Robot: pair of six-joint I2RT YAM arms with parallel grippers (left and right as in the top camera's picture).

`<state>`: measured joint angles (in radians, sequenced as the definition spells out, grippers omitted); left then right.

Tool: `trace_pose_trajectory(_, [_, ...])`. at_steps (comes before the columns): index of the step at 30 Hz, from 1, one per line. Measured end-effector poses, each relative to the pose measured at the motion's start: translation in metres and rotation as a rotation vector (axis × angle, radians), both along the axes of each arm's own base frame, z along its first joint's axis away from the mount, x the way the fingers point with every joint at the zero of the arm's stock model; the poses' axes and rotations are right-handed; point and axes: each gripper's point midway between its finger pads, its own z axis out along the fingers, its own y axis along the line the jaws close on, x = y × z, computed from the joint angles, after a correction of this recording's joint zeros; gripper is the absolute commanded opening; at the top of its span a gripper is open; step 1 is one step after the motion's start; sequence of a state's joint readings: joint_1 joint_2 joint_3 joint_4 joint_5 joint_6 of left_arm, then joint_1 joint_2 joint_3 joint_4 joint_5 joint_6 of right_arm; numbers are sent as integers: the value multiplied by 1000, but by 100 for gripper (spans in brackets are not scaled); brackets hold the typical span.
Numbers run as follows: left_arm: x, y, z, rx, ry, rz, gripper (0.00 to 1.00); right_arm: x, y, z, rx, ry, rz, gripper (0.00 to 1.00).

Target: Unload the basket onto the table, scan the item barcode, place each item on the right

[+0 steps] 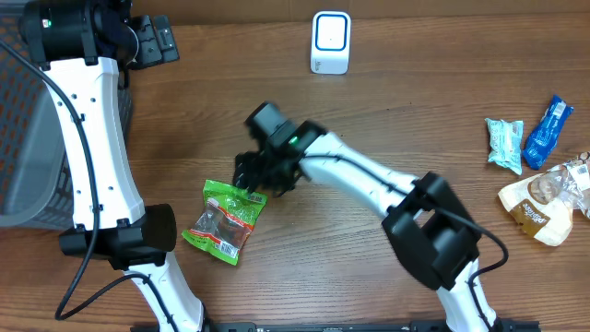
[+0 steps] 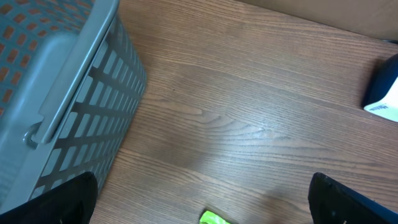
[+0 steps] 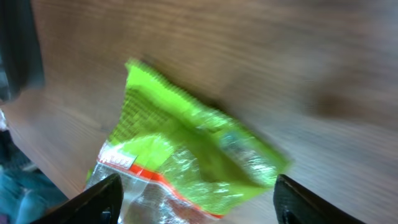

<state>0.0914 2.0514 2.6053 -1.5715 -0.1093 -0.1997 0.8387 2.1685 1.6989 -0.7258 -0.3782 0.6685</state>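
Right gripper [image 1: 252,175] over green packet [image 1: 226,221]; basket [image 1: 18,138] left, scanner [image 1: 330,41] beyond, snacks [image 1: 539,171] right.

Overhead top-down; right wrist close, left wide, sharing green packet [image 1: 226,219]

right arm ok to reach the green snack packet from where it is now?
Probably yes. The right end effector hangs open over the green packet at its top edge, fingers on either side in the wrist view, with nothing between them and it.

Wood-grain table [image 1: 415,101], brown and smooth with a dull sheen; basket [image 2: 74,93] of grey matt plastic lattice. Glossy, crinkled green plastic film forms the packet [image 1: 226,219], clear in the middle; scanner [image 1: 330,41] of smooth white plastic.
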Motion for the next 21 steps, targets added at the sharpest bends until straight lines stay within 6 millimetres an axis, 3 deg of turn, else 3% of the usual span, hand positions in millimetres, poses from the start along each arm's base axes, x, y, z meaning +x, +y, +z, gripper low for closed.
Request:
trace_pose_trajectory(5, [0, 0, 0, 0, 0, 0, 100, -28, 25, -1, -18, -68, 70, 50])
trace_pose_trajectory(10, [0, 0, 0, 0, 0, 0, 100, -40, 46, 0, 5, -159, 155, 52])
trace_pose_trajectory(12, [0, 0, 0, 0, 0, 0, 100, -43, 51, -8, 8, -161, 176, 54])
trace_pose_trajectory(15, [0, 0, 0, 0, 0, 0, 100, -46, 49, -28, -10, -122, 188, 54])
trace_pose_trajectory(21, [0, 0, 0, 0, 0, 0, 100, -38, 30, -36, -45, -28, 125, 45])
